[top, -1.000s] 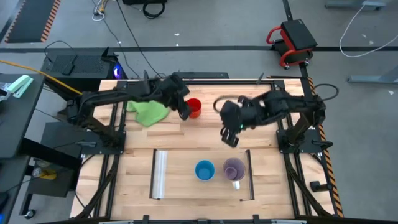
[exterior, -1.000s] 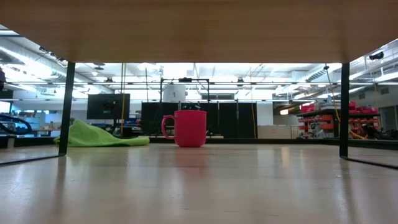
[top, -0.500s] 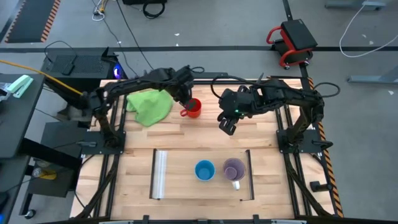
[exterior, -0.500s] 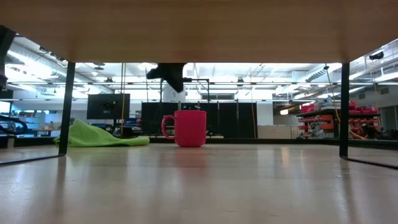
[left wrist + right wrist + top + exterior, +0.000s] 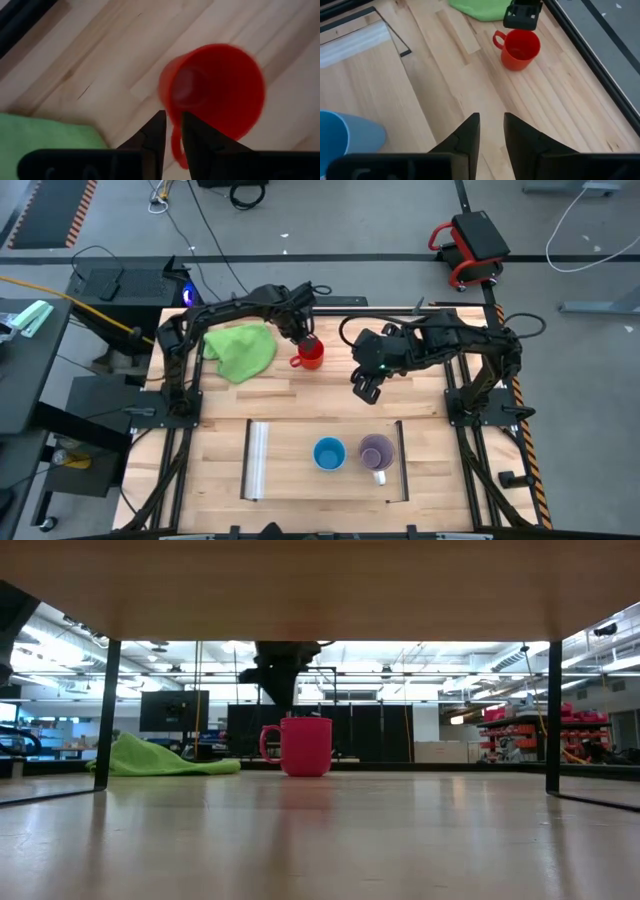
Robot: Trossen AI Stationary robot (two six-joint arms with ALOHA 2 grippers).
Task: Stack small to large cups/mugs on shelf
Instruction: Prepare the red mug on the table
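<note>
The red mug (image 5: 313,354) stands upright on its base on the tabletop near the far edge, with its handle (image 5: 175,145) toward the green cloth. My left gripper (image 5: 298,335) hovers just above the handle side (image 5: 282,700), fingers pointing down, with only a narrow slit between them (image 5: 172,130). It touches nothing. The light-blue cup (image 5: 329,453) and the purple mug (image 5: 377,451) stand side by side on the shelf panel (image 5: 290,470). My right gripper (image 5: 365,387) hangs open and empty over the table's middle (image 5: 491,125).
The green cloth (image 5: 240,350) lies bunched on the table, left of the red mug. The shelf panel has a clear strip (image 5: 258,460) on its left short edge. Bare wood lies between the red mug and the shelf (image 5: 470,80).
My left gripper has come down toward the red mug, coming into the low view from above and drawing a little toward the table's far edge. My right gripper has shifted slightly toward the far edge. The red mug has stayed in place.
</note>
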